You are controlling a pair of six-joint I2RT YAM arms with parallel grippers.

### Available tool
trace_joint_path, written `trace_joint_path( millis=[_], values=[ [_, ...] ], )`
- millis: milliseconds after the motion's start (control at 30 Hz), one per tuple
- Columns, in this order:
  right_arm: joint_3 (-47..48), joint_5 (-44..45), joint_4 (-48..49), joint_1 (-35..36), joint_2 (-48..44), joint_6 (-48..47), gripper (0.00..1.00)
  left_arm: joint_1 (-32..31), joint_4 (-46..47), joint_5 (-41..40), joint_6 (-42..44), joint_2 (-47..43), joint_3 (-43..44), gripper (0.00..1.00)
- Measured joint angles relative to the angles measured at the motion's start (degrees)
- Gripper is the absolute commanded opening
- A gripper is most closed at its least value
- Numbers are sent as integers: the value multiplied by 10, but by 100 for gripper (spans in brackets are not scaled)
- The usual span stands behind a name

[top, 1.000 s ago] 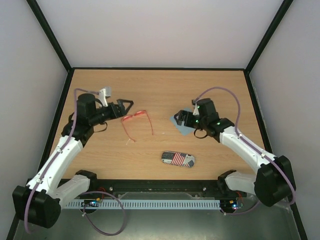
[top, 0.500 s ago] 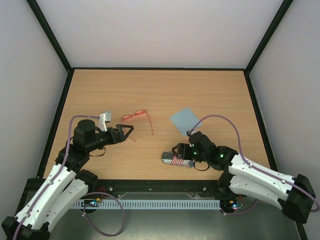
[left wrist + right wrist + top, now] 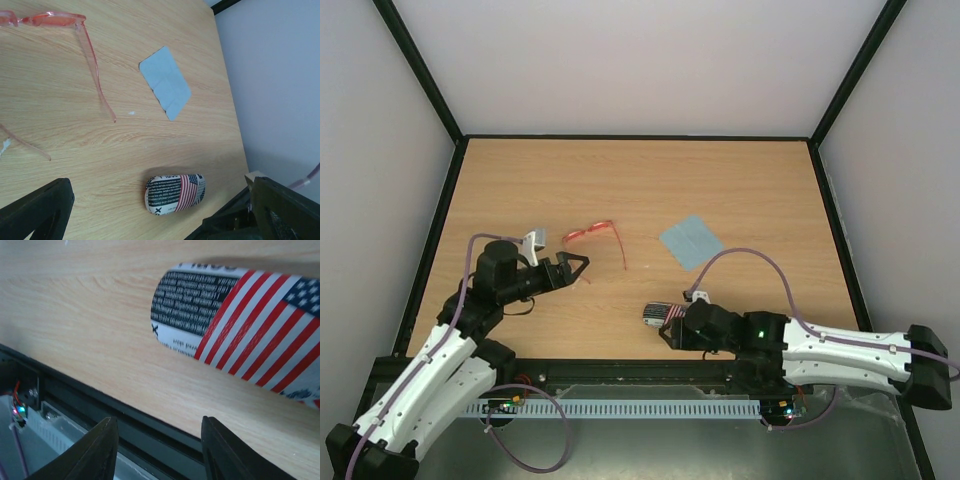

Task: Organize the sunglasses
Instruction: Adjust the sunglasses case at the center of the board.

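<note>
Case (image 3: 175,192) closed on table (image 3: 620,180); sunglasses (image 3: 592,234) outside it, unfolded, well apart.

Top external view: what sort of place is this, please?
Probably a lab test cell, not a home: a wooden table enclosed by plain white panels in a black frame, with the left arm and right arm bolted at its near edge.
</note>
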Motion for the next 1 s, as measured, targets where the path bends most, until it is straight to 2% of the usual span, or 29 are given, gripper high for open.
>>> trace_joint_path(
  millis=[233, 400, 567, 767, 1000],
  values=[
    [-3, 13, 3, 43, 51, 34, 40, -3, 2, -2, 0, 10, -3, 100],
    [-33, 32, 3, 42, 24, 65, 31, -4, 2, -5, 0, 6, -5, 99],
    [-59, 39, 3, 12, 7, 74, 27, -4, 2, -7, 0, 5, -5, 100],
    [-72, 38, 12, -13, 59, 62, 23, -4, 3, -7, 0, 15, -5, 100],
    [-70, 42, 5, -103, 71, 17, 24, -6, 5, -8, 2, 19, -5, 100]
  ],
)
